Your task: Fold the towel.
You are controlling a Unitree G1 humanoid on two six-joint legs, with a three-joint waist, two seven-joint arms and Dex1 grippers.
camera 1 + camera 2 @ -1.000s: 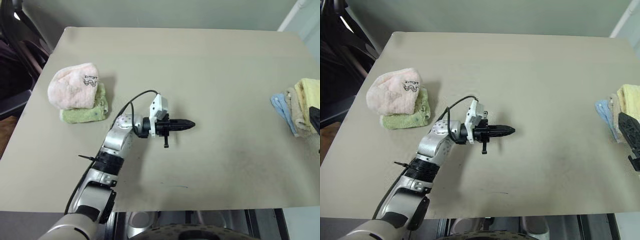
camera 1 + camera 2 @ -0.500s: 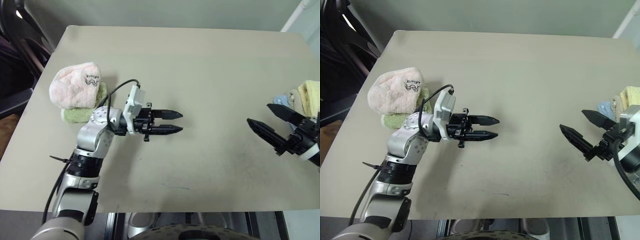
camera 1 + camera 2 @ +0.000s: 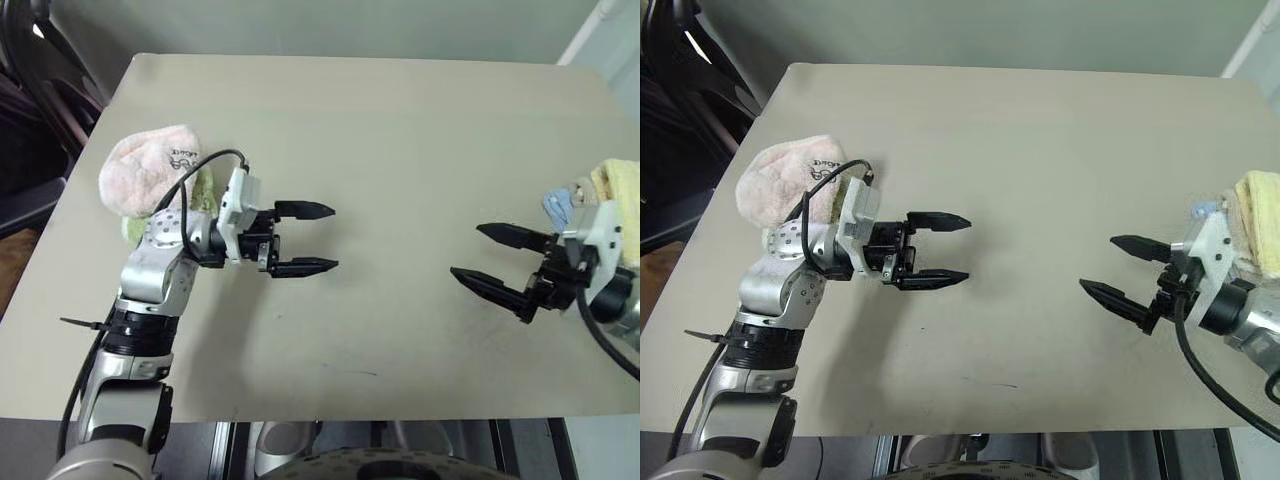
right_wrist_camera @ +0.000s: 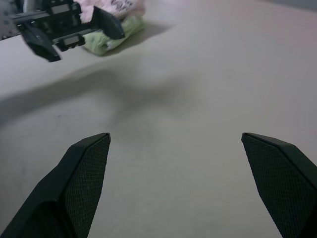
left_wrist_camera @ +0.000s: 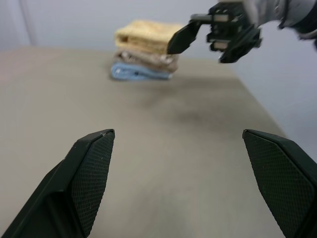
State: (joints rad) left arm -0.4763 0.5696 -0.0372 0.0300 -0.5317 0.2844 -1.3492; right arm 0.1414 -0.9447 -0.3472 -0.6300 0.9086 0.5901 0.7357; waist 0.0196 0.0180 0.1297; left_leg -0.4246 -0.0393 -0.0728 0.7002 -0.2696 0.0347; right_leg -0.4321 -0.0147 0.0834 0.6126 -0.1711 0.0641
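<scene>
A: Worktop (image 3: 380, 120) status?

B: Beige, bare across the middle. Taking the worktop as reference: a stack of folded towels sits at its right edge, a second pile at its left edge.

A: Where is the towel?

B: The towel (image 3: 622, 205), pale yellow and fluffy, is folded on top of the right-edge stack. Under it lies a beige towel (image 5: 148, 57), and under that a blue towel (image 5: 138, 72), seen best from the left wrist.

A: Left-edge pile?

B: A pink towel (image 3: 150, 170) with a dark embroidered mark, bunched up, resting on a green towel (image 4: 114, 38).

A: Left pincer?

B: The left pincer (image 3: 305, 238) is over the worktop's left-centre, just beside the pink towel, pointing level toward the right side. Its fingers are spread wide with nothing between them.

A: Right pincer?

B: The right pincer (image 3: 490, 257) is over the worktop's right part, just inside the stack, aimed back toward the left pincer. Released as well, fingers wide, nothing in them. Its white wrist block hides part of the stack in the head views.

A: Contact with the towel?

B: None visible; both pincers are clear of both piles.
</scene>
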